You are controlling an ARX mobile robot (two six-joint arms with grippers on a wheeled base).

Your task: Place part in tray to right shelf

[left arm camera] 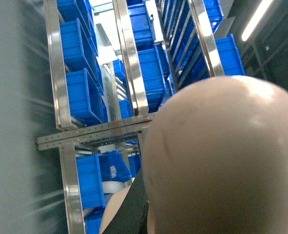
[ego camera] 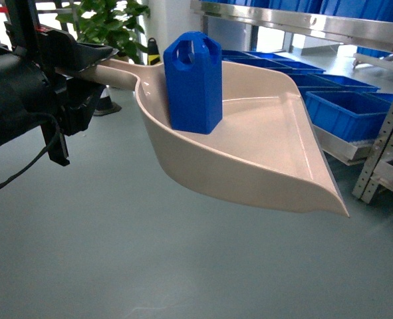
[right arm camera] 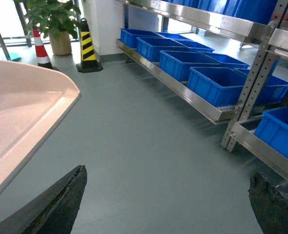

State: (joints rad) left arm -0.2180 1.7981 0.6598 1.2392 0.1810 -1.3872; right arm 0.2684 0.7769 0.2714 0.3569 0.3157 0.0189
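While the tray (ego camera: 262, 143) is held in the air by its long handle, the good way to do this step is to keep it level and travel slowly toward the right shelf (ego camera: 356, 126). The part (ego camera: 193, 81) stands upright and free on the tray floor, near the back wall where the handle begins, so I judge that a quick turn or a tilt toward the flat front lip could tip it over or let it slide out. The lip points down-right in the head view, toward the blue crates (ego camera: 342, 109) on the low level of the shelf, which is near but not touching. The approach should probably stay above the steel front rail before any tipping.

The left gripper (ego camera: 83, 66) is at the handle end and appears closed on the handle, though its dark body hides the fingers. The right gripper (right arm camera: 165, 197) holds nothing: its two dark fingertips stand wide apart above the grey floor, just beside the tray's rim.

The part is a small block of bright blue plastic, shaped like a jerrycan, with slanted top corners and a handle hole through the top. Its sides are smooth and slightly shiny, and it looks light and hard.
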